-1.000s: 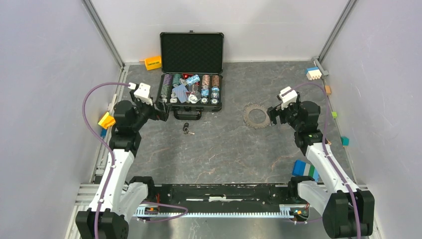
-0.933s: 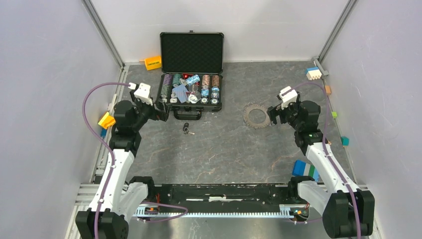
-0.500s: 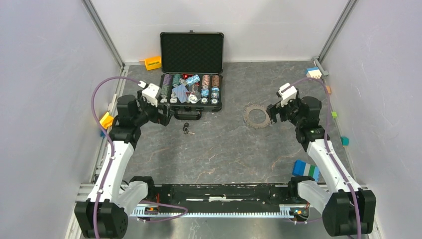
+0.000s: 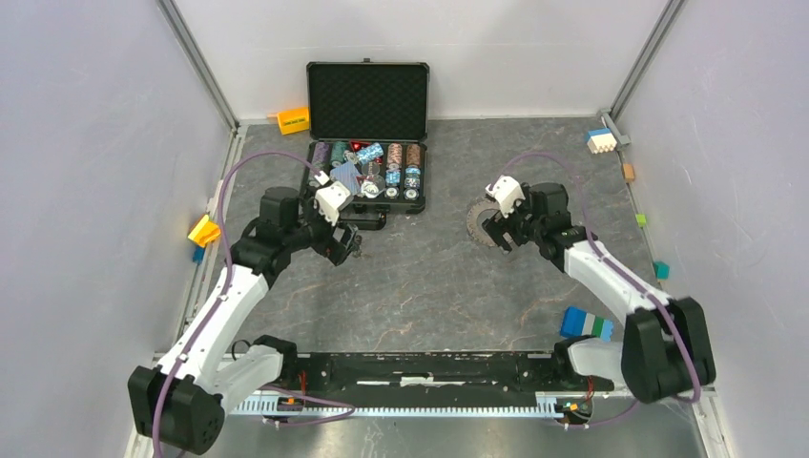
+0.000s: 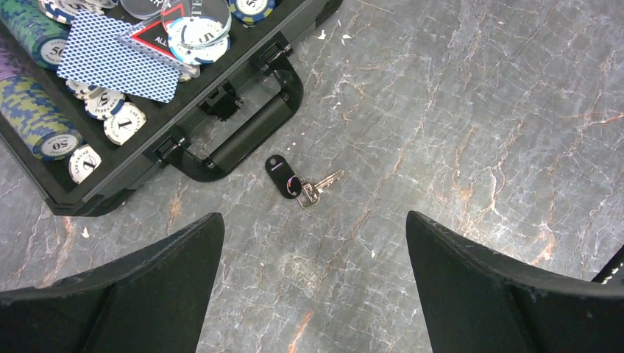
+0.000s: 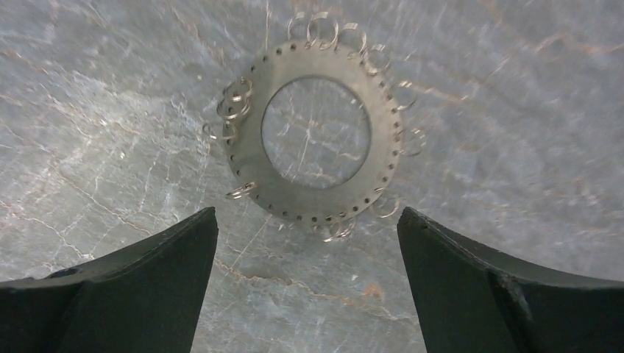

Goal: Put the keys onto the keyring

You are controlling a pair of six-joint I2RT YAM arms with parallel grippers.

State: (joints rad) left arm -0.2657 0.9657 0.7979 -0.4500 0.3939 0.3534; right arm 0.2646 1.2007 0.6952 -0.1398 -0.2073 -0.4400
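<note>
Few keys [image 5: 315, 186] overlapping, count unclear; keyring [image 6: 244, 143] right side blurred

The keys [image 5: 303, 184] are a tiny bunch: a black oval tag joined to a couple of small silver keys. They lie flat on the surface [image 5: 478, 110], just in front of the black case [image 4: 367, 100], near its handle [image 5: 250, 132] but not touching it.

The keyring [image 6: 243, 147] is a flat grey metal ring with a large round hole. Small holes run round its rim, and thin wire loops hang from several of them. It lies flat, to the right of the case's front corner and apart from it.
</note>
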